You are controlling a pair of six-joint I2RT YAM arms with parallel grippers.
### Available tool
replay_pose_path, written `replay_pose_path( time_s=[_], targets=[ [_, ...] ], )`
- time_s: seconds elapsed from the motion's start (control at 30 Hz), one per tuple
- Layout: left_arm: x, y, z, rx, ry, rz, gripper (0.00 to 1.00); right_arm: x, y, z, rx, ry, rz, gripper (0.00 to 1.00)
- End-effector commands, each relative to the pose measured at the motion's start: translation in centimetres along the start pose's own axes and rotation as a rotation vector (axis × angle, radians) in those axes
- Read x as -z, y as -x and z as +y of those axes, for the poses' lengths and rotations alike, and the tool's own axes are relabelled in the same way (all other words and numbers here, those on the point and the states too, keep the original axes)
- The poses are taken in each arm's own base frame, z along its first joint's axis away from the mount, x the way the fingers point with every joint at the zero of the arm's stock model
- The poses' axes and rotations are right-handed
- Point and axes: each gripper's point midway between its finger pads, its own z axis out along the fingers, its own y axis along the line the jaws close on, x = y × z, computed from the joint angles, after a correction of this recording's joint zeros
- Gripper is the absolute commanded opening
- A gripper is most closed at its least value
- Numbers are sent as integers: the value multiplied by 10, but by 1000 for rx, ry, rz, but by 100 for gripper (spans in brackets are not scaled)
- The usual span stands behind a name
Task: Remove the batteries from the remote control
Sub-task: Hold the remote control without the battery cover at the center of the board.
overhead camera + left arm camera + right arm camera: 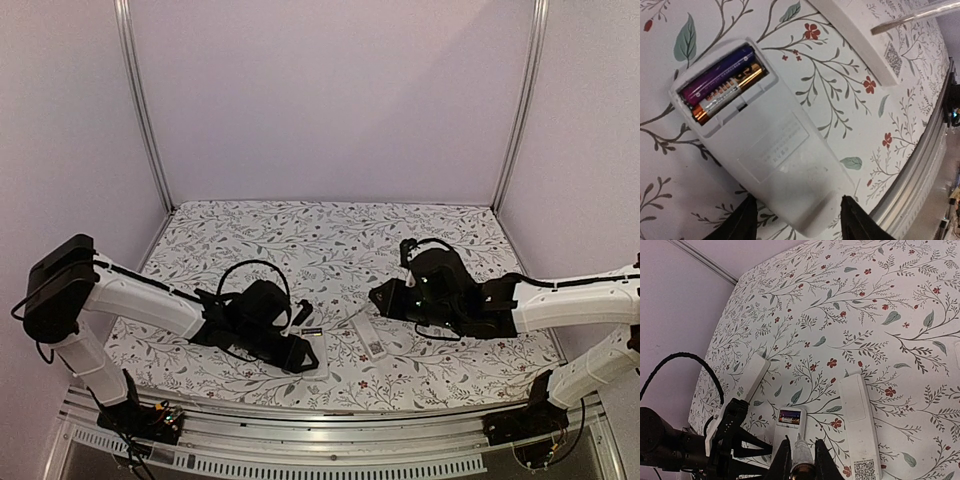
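Observation:
A white remote control (785, 160) lies back-up on the floral cloth with its battery bay uncovered. Two batteries lie side by side in the bay, one purple (720, 75) and one orange-gold (729, 94). My left gripper (797, 212) straddles the remote's near end, its black fingertips (747, 220) open around it. In the top view the same remote (314, 345) sits at the left gripper (300, 352). My right gripper (801, 460) is shut on a clear-handled pointed tool (800, 450), whose tip hovers just short of the remote (790, 432) and its batteries (791, 417).
A second white remote (856, 415) with a QR label lies right of the open one, also in the top view (370, 340). A third white remote (751, 377) lies beyond the left gripper. The table's metal front rail (920, 170) runs close by.

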Motion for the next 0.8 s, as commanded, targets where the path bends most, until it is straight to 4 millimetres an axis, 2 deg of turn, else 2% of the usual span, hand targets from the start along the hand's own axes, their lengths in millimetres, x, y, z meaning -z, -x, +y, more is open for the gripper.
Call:
replay_pose_path(
  time_s=[0.0,0.2,0.33,0.4,0.53,0.77],
  targets=[
    [-4,4,-10,2,7,-9,56,-2,4,6,5,-8,-12,0],
    [3,12,21,69,105,-51,56,-7,4,18,62,11,-3,0],
    [14,30,27,124,78,-120,56,-10,5,27,121,21,-7,0],
    [20,48,26,145,47,-184,56,-12,6,29,143,22,-10,0],
    [29,65,35,200,35,-251,54,-18,6,35,182,28,-6,0],
    [31,73,52,247,49,-287,47,-29,5,40,221,21,3,0]
  ],
)
